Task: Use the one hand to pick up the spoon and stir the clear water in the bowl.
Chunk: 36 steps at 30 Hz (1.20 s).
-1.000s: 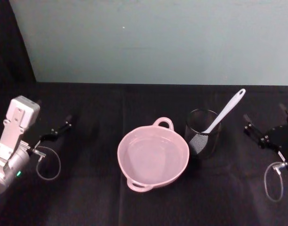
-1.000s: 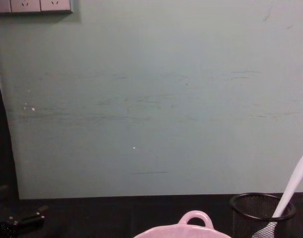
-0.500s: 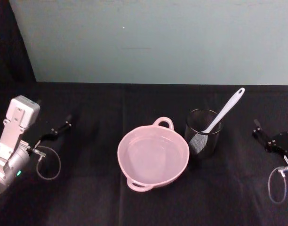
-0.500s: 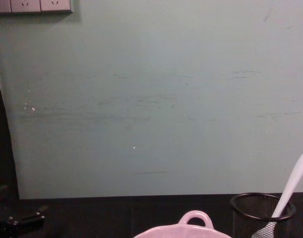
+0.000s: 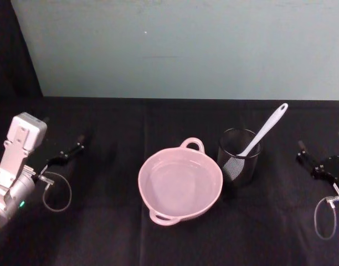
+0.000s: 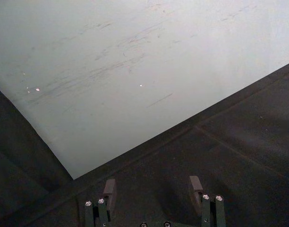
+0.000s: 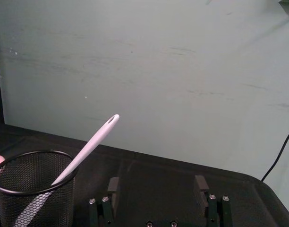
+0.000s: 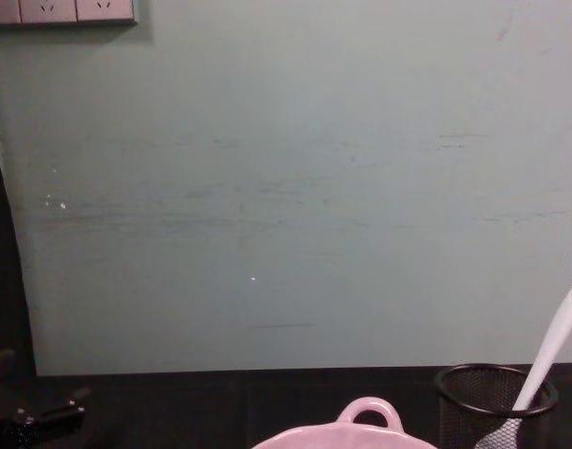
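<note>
The white spoon (image 5: 265, 132) stands tilted in a black wire-mesh cup (image 5: 238, 164), its handle leaning up to the right. The pale pink bowl (image 5: 180, 183) with clear water sits just left of the cup, at the table's middle. My right gripper (image 5: 322, 148) hovers open near the right edge, well right of the cup and apart from the spoon. In the right wrist view its gripper (image 7: 157, 187) is empty, with the spoon (image 7: 95, 142) and cup (image 7: 31, 189) off to the left. My left gripper (image 5: 65, 134) rests open at the far left. The chest view shows the spoon (image 8: 552, 346) and the bowl's loop handle (image 8: 365, 414).
A black cloth covers the table (image 5: 114, 233), and a pale green wall (image 5: 180, 50) rises right behind it. Cable loops hang from both wrists. In the left wrist view the left gripper (image 6: 152, 189) faces bare cloth and wall. Wall sockets (image 8: 62, 9) sit high on the left.
My right gripper has drawn back to the right, away from the mesh cup, and now holds nearly still. The left arm, spoon and bowl have not moved.
</note>
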Each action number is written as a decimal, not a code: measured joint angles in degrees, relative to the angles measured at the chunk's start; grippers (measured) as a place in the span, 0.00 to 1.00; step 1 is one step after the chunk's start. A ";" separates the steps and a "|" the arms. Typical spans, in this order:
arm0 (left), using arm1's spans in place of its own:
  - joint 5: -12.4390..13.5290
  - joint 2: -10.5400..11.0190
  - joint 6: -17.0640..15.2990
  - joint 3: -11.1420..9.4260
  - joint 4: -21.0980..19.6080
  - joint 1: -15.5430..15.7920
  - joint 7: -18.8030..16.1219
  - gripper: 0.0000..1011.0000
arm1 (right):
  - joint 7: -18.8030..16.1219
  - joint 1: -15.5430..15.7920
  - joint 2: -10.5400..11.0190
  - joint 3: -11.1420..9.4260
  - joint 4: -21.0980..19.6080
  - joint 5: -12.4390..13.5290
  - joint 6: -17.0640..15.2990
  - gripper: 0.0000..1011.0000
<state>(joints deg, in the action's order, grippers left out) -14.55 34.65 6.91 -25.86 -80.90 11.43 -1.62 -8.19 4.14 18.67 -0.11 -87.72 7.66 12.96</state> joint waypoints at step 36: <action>0.00 0.00 0.00 0.00 0.00 0.00 0.00 0.99 | 0.19 0.09 0.22 0.17 -0.22 -0.05 -0.11 0.99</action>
<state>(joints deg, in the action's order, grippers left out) -14.55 34.64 6.91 -25.86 -80.90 11.43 -1.62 -8.01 4.22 18.89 0.07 -87.94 7.61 12.85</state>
